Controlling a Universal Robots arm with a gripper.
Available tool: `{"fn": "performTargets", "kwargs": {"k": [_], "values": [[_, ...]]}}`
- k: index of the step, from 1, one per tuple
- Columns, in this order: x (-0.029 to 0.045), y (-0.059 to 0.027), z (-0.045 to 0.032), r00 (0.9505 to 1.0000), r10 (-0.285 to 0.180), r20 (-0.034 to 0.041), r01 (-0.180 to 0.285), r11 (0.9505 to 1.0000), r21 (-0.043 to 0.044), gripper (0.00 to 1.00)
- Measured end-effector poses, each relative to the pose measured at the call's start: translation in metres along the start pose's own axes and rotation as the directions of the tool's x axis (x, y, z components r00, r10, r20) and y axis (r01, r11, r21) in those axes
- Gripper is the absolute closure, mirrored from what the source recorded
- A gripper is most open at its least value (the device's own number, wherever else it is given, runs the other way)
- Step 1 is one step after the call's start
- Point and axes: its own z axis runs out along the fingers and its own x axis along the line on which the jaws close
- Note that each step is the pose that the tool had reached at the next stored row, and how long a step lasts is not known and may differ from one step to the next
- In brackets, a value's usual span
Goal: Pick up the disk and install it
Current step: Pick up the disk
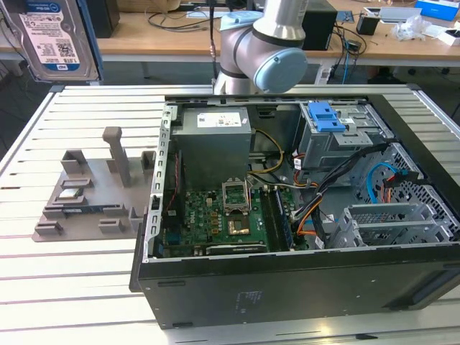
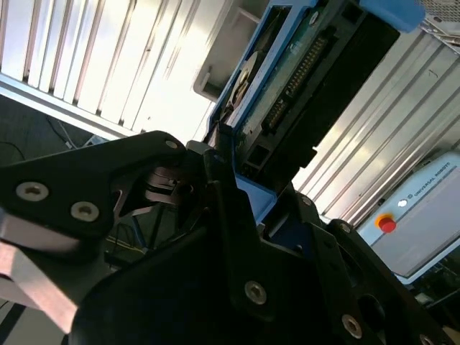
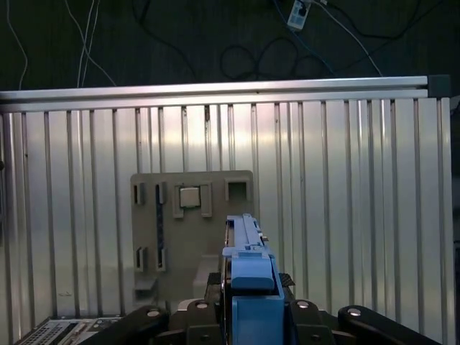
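Observation:
The disk (image 1: pixel 56 36), a silver-grey metal drive with a white-and-blue label and blue side rails, hangs high at the exterior view's upper left, well above the slatted table. In the second wrist view the black gripper (image 2: pixel 237 180) is shut on the disk's (image 2: pixel 287 79) blue rail, with the drive's underside and connector row facing the camera. In the first wrist view the disk (image 3: pixel 246 251) stands edge-on between the gripper's (image 3: pixel 248 305) black fingers, above the grey fixture plate (image 3: pixel 215 237).
An open computer case (image 1: pixel 287 295) lies on the table to the exterior view's right, with a blue drive bay bracket (image 1: pixel 327 115) at its far side. The grey fixture plate (image 1: pixel 79 208) holds a small square chip (image 1: pixel 70 194). The arm's joints (image 1: pixel 262 50) stand behind the case.

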Motion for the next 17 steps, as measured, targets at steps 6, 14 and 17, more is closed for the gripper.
{"fn": "performTargets", "kwargs": {"k": [6, 14, 17], "values": [[-0.0011, -0.0342, -0.0002, 1.0, 0.0, 0.0, 0.0, 1.0, -0.0021, 0.63], [-0.0027, -0.0824, -0.0005, 1.0, 0.0, -0.0002, 0.0, 1.0, -0.0071, 0.63], [-0.0033, -0.1013, -0.0006, 1.0, 0.0, -0.0003, 0.0, 1.0, -0.0091, 0.63]]}}
